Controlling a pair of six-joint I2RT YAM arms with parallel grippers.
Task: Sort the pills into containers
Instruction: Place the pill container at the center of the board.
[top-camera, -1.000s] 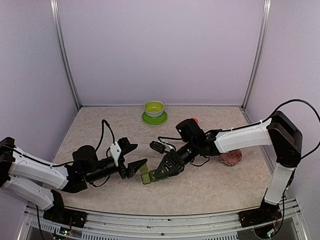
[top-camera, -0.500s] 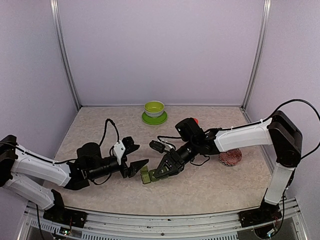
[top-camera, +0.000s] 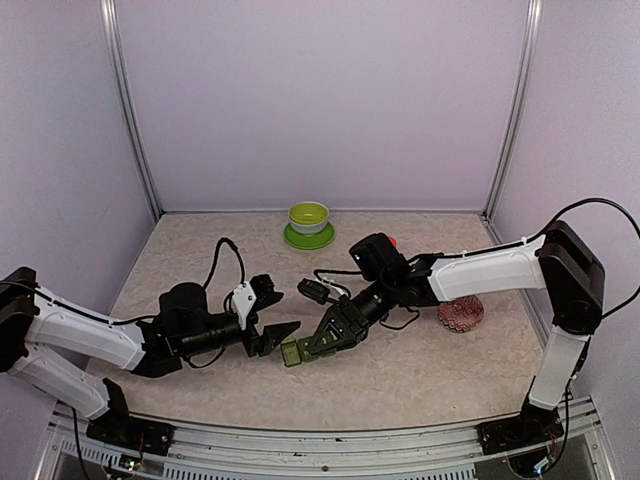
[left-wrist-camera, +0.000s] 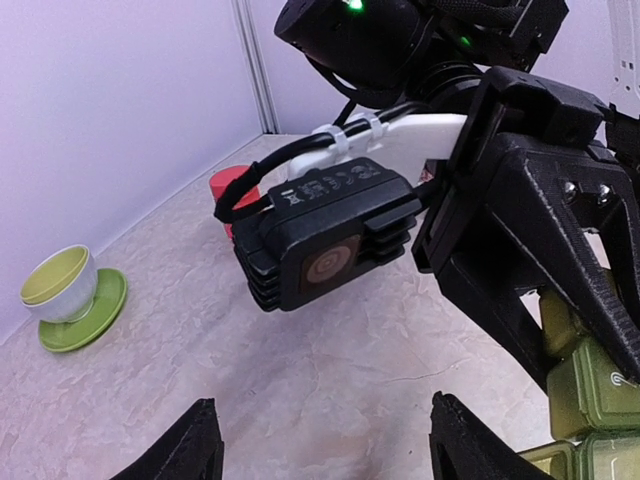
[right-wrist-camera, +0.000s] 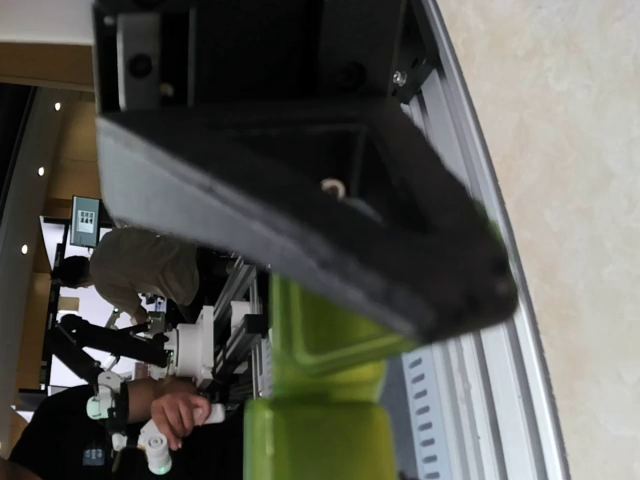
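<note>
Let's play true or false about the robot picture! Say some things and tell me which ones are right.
1. The right gripper is shut on the green containers. True.
2. The left gripper is squeezing the containers too. False: its jaws are open with nothing between them; the containers sit off to one side of it.
3. The lime-green bowl sits on a saucer at the far side of the table. True.
4. The patterned bowl is over on the robot's left side. False: it is on the robot's right side.
</note>
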